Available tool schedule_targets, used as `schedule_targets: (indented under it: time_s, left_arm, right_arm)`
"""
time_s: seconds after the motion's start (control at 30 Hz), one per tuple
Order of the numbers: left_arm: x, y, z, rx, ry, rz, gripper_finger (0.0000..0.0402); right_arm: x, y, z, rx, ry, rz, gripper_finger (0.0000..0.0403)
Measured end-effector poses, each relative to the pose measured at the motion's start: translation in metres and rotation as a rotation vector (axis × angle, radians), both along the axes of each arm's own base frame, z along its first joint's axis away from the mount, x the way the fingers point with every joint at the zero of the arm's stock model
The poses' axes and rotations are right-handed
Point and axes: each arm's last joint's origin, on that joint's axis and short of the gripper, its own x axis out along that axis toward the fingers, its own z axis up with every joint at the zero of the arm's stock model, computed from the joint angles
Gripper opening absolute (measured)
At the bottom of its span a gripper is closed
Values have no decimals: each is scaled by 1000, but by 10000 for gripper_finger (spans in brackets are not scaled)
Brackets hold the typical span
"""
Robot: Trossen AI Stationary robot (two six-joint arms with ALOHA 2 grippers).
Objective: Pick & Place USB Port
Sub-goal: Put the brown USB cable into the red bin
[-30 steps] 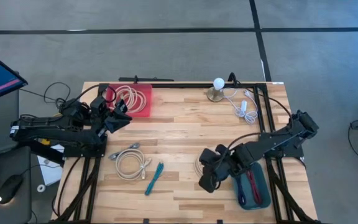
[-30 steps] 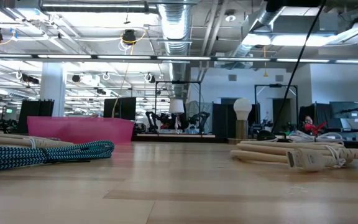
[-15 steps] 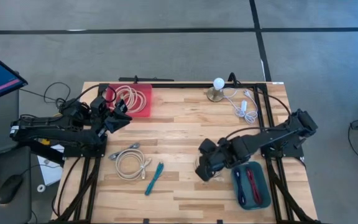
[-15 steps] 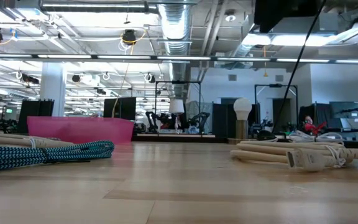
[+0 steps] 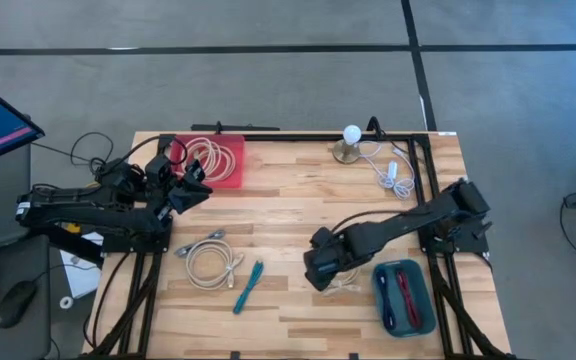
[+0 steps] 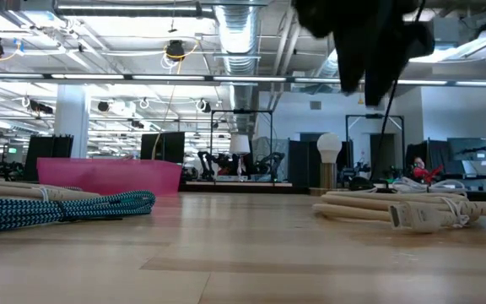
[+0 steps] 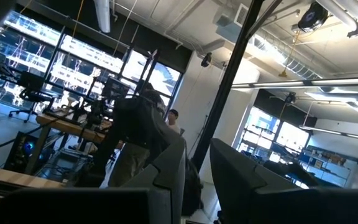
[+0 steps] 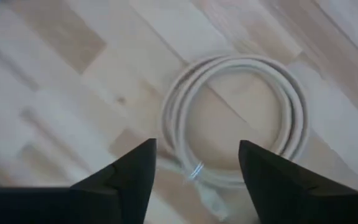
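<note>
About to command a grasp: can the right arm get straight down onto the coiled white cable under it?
Probably yes. The right gripper hangs open directly over the coiled white cable, which lies flat on bare table with nothing between them or crowding it.

both arms are matte black, built of blocky jointed segments with thin black cables looping alongside. the right tool (image 8: 194,180) ends in two dark, wedge-shaped fingers (image 8: 126,177) with pointed tips.
</note>
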Motion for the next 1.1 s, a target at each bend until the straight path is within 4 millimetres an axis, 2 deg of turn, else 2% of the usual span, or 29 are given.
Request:
schedule_targets:
  time_s: [0.13, 0.33, 0.73, 0.87, 1.07, 1.1]
  left_arm:
    - [0, 0, 0, 0, 0, 0, 76]
    - [0, 0, 0, 0, 0, 0, 76]
    - [0, 0, 0, -3, 1, -2, 76]
    - [0, 0, 0, -3, 1, -1, 76]
    - [0, 0, 0, -3, 1, -1, 76]
    - [0, 0, 0, -3, 1, -1, 76]
  right_arm:
    - [8, 5, -25, 5, 78, 23, 229]
    - [24, 15, -57, 53, 110, 51, 217]
    - [31, 27, -99, 52, 195, 88, 192]
    - [30, 32, -103, 46, 194, 100, 152]
    - [28, 35, -100, 42, 198, 133, 30]
    - [29, 35, -98, 42, 198, 155, 21]
